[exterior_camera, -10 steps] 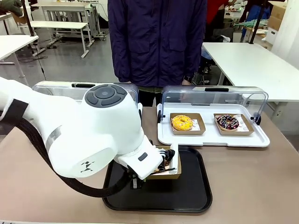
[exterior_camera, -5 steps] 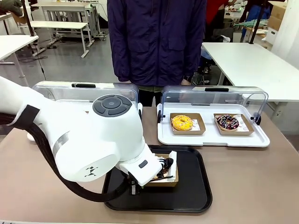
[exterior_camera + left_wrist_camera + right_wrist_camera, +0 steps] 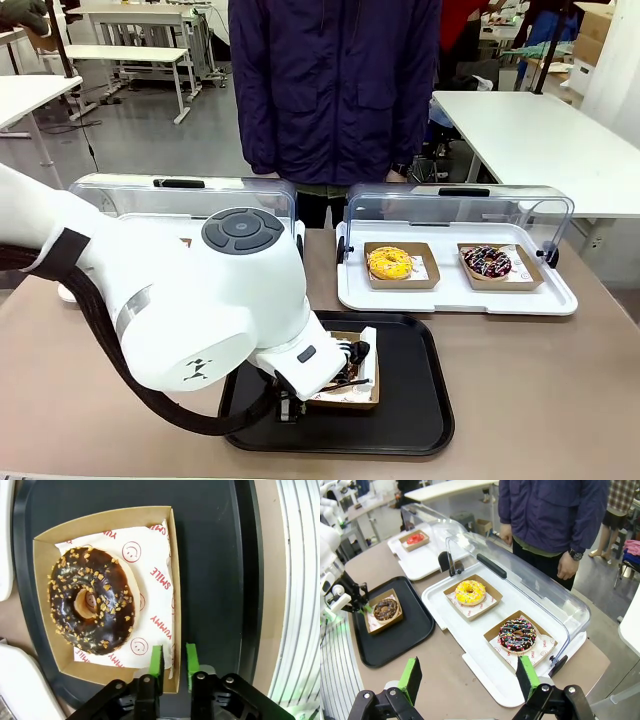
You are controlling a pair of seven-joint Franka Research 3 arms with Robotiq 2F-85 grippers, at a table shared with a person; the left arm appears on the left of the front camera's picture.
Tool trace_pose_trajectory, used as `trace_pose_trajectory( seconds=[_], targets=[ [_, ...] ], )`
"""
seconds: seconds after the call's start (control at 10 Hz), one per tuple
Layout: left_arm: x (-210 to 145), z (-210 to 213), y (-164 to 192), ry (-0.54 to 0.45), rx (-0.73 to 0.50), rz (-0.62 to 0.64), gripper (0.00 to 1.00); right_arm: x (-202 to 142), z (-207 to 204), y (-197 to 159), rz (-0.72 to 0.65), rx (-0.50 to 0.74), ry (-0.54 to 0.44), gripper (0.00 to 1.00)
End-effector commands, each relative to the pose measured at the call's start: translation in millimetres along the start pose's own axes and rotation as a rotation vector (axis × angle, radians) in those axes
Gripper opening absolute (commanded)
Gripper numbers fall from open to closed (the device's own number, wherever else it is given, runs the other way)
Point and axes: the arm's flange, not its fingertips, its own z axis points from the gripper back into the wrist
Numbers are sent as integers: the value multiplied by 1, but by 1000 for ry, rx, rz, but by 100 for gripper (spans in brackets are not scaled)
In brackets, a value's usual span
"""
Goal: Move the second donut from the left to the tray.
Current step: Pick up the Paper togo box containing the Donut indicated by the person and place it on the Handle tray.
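Wrist view: I'm seeing the donut [image 3: 92,600] sitting on the tray [image 3: 215,555], left tool [image 3: 174,660] parting slightly at its holder [image 3: 176,585], retreat remaining.

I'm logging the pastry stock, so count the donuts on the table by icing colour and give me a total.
Chocolate with pale flecks: 1
Yellow: 1
Chocolate with coloured sprinkles: 1
Red: 1
Total: 4 donuts

donut holder [image 3: 102,600] lowered onto tray [image 3: 215,555], pincer [image 3: 173,661] loosening
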Motion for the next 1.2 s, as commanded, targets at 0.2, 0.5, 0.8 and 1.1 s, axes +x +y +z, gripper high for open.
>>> trace_pose_trajectory(
  seconds=[0.2,0.5,0.8,1.1],
  targets=[
    [-8,40,0,-22,-8,34,81,3,-1,-3,27,0,-32,100],
    [-11,83,6,-50,-3,15,100,3,-1,-3,27,0,-32,100],
    [-5,82,6,-40,22,33,100,3,-1,-3,27,0,-32,100],
    [-5,82,6,-40,22,33,100,3,-1,-3,27,0,-32,100]
  ],
)
